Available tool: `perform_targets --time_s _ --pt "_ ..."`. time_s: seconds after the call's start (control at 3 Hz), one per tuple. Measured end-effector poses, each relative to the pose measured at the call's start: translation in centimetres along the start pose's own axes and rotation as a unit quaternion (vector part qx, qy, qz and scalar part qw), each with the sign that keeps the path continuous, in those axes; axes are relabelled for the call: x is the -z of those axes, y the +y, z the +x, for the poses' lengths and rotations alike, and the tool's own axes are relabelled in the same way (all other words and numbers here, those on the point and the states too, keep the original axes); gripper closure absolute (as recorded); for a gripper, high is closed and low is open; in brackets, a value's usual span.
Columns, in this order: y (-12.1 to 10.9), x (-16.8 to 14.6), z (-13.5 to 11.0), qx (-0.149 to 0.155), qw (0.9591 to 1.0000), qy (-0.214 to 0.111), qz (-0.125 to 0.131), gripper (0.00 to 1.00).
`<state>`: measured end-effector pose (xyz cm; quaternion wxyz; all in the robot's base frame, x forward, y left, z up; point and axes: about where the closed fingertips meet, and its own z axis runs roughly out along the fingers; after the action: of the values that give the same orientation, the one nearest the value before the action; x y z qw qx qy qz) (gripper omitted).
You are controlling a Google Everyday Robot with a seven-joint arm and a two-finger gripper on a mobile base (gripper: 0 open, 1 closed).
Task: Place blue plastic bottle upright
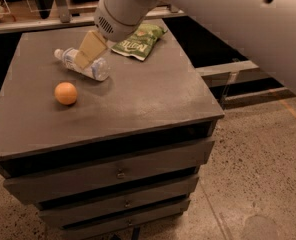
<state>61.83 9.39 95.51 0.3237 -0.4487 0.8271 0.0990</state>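
A: Step in hand, by the look of things: getting hold of the blue plastic bottle (99, 70) to tip it up. Gripper (86, 59) still well above the bottle, on the far left part of the cabinet top (148, 99). Jaws spread or closed: cannot tell.

B: Lying flat, then?

A: Flat on its side. White cap toward the far left, base toward the near right. Long axis slanting across the top, level with it, nowhere near upright.

B: How to do it well?

A: Grip across the body, square to that slant, a little nearer the cap than the base. Squeeze gently: thin plastic, likely to dent or slip out. Lift slightly, swing the cap end upward, lower squarely onto the base, then release.

B: Anything to mind close by?

A: Orange (66, 93) just nearer and to the left, apart from the bottle. Green snack bag (139, 40) farther and to the right. Best set down between the two, touching neither.
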Motion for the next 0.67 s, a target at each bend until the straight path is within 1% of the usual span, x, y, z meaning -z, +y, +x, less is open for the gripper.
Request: perform_targets --time_s 0.33,0.67 --pt "-0.5 -3.0 -0.6 0.013 0.9997 0.017 -0.008 0.00" --pt "-1.1 -5.6 -1.0 0.019 0.9991 0.038 -0.010 0.00"
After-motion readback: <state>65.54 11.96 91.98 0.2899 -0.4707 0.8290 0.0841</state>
